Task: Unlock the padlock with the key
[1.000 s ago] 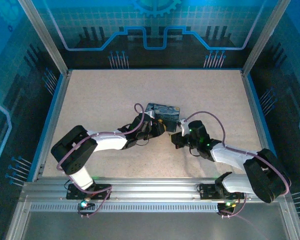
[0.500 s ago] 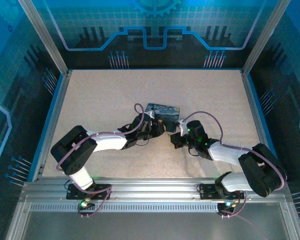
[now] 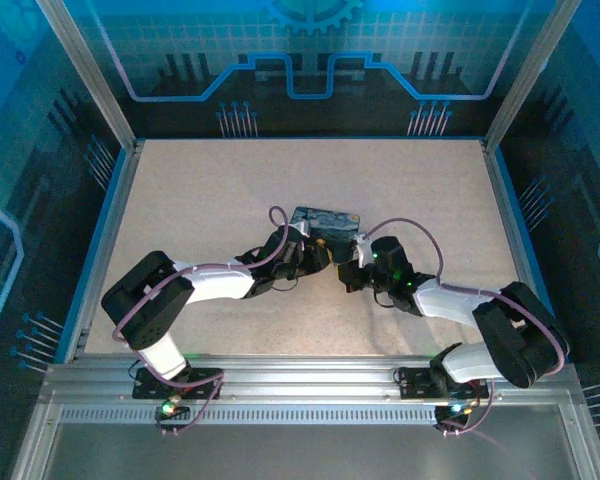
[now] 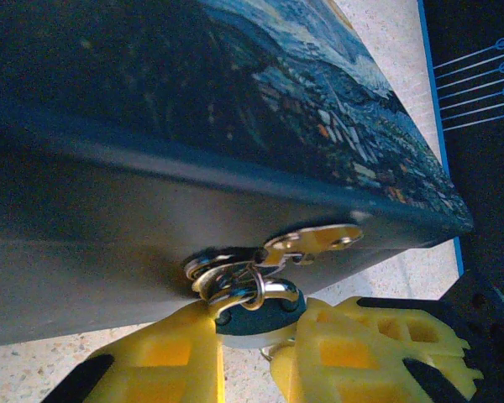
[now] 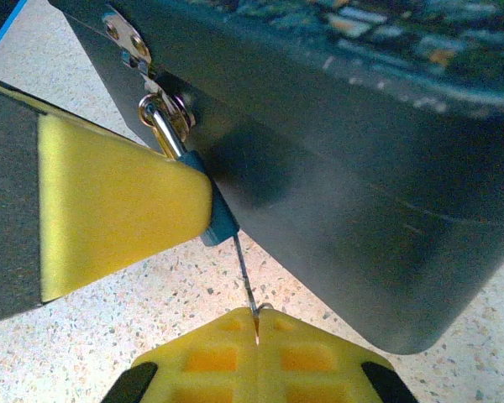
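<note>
The small padlock [image 4: 254, 312], dark blue with a silvery shackle, hangs from the hasp [image 4: 312, 241] of the starry-night tin [image 4: 235, 101]. My left gripper [image 4: 256, 326] is shut on the padlock's body from both sides. In the right wrist view the padlock [image 5: 221, 222] shows beside a yellow left finger [image 5: 118, 210]. The thin key [image 5: 244, 273] runs from the padlock's bottom down into my right gripper [image 5: 258, 317], which is shut on it. From above, the left gripper [image 3: 315, 256] and right gripper [image 3: 349, 274] meet at the tin's [image 3: 327, 222] near side.
The tin stands near the middle of the speckled table [image 3: 230, 190]. Blue rails and metal posts [image 3: 110, 120] bound the table on the left, right and back. Both arms reach in from the near edge, their cables looping above the wrists.
The right arm's forearm and elbow have swung a little to the left, nudging its gripper slightly toward the padlock. The left arm, tin and padlock have not moved.
</note>
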You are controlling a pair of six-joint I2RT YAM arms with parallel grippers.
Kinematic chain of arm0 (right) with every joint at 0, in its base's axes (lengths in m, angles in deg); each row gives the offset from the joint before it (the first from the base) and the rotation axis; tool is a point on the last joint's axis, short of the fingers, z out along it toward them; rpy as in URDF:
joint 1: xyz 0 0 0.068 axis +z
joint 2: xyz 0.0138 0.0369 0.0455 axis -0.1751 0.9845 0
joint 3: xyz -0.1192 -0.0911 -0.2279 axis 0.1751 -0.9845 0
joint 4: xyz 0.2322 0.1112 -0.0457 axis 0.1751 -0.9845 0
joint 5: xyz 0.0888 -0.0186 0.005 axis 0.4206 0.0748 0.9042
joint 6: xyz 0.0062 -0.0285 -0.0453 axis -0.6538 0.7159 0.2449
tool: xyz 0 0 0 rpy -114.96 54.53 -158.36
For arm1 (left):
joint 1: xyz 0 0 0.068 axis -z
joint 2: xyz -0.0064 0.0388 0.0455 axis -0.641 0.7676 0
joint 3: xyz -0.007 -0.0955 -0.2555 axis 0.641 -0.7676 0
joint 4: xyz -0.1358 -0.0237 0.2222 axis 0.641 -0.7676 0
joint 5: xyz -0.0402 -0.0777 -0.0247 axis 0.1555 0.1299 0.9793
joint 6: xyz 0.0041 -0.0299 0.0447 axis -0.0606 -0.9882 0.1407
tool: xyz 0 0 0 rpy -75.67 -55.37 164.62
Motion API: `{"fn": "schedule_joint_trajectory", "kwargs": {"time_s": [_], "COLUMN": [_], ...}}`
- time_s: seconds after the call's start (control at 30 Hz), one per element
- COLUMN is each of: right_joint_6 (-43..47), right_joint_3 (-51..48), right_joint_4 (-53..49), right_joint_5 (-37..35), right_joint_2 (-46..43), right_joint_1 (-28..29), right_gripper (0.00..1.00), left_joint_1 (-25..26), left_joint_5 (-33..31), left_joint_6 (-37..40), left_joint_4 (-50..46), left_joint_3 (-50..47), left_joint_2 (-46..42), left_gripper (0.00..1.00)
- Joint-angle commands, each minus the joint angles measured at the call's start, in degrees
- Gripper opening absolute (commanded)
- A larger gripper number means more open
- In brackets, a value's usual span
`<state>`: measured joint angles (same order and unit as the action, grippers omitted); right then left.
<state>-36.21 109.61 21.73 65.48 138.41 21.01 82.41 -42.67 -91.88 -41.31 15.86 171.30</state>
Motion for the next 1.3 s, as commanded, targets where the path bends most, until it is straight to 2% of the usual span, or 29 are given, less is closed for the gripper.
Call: {"fn": "schedule_joint_trajectory", "kwargs": {"time_s": [0.0, 0.47, 1.27], "right_joint_6": [-0.57, -2.76, -3.09], "right_joint_3": [1.51, -0.16, -2.26], "right_joint_4": [1.21, 6.41, 6.87], "right_joint_5": [-0.51, -0.35, -0.26], "right_joint_2": [0.47, 0.03, -0.2], "right_joint_1": [0.61, 0.63, 0.63], "right_gripper": [0.0, 0.0, 0.0], "left_joint_1": [0.28, 0.27, 0.29], "left_joint_5": [1.23, 1.24, 0.95], "left_joint_6": [-0.17, -0.21, -1.71], "left_joint_4": [1.3, 1.23, 0.7], "left_joint_3": [2.37, 2.18, 2.43], "left_joint_2": [-1.96, -1.88, -1.96], "left_gripper": [0.2, 0.2, 0.2]}}
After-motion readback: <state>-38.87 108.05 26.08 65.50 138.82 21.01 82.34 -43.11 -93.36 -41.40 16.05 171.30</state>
